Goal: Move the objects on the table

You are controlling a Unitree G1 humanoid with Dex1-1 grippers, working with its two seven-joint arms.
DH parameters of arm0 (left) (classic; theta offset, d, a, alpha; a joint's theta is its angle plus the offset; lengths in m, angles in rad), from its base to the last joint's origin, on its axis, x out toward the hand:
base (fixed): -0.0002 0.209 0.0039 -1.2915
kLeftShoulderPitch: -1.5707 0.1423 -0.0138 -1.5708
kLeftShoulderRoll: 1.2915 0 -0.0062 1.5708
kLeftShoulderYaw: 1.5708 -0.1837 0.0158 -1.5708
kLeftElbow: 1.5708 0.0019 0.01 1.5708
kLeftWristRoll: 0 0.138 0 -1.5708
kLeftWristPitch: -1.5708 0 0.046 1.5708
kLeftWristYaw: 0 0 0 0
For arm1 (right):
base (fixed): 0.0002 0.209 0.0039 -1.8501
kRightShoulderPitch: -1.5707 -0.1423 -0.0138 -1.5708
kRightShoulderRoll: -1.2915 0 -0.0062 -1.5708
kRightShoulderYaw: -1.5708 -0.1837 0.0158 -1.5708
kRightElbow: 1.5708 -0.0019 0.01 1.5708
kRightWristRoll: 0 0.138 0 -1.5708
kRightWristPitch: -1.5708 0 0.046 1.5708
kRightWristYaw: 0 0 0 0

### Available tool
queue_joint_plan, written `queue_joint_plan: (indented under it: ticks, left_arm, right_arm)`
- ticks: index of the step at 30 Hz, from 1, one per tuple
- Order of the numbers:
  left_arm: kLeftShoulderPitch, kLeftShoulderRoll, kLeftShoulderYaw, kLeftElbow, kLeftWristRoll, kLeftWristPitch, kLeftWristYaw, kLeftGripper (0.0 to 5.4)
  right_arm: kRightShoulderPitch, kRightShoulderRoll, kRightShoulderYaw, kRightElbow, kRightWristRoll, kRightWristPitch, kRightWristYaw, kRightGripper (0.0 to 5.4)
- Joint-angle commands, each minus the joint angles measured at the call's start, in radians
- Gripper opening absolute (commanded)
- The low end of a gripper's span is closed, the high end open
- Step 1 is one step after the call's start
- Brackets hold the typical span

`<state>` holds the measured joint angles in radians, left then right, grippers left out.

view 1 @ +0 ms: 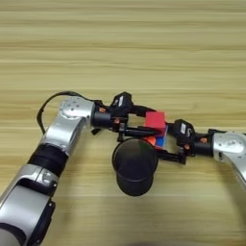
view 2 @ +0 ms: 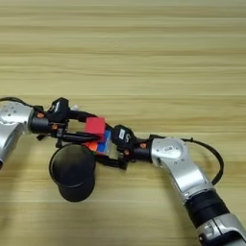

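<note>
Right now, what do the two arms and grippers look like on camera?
Both arms are silver-grey metal shells with rounded joints and black bands between segments. A thin black cable loops off each forearm. The left gripper and right gripper are black, each with two slim black fingers, and small orange marks show near the wrists.

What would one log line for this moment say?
left pincer: at small red cube | right pincer: at puzzle cube | mesh cup: upright, in front

no non-task items visible in either view.
</note>
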<state>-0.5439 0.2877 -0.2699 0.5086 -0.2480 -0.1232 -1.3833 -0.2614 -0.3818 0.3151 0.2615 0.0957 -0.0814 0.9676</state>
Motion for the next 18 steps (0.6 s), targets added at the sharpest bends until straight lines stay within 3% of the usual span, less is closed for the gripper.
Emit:
queue_joint_plan:
  ticks: [1,6,11,18]
  left_arm:
    - [0.022,0.018,-0.020,0.002,0.035,0.001,-0.007,2.17]
    - [0.018,0.017,-0.019,0.029,0.047,-0.015,0.008,2.17]
    - [0.015,0.011,-0.019,0.058,0.053,-0.030,0.019,2.17]
    - [0.012,0.007,-0.023,0.082,0.059,-0.049,0.031,2.17]
  right_arm:
    - [-0.012,-0.002,-0.002,0.016,-0.018,-0.007,-0.004,3.32]
    - [-0.012,-0.002,-0.001,0.016,-0.015,-0.012,-0.001,3.32]
    - [0.003,-0.010,-0.001,-0.012,-0.003,-0.007,0.014,3.99]
    - [0.024,-0.020,-0.006,-0.077,0.025,0.012,0.038,4.52]
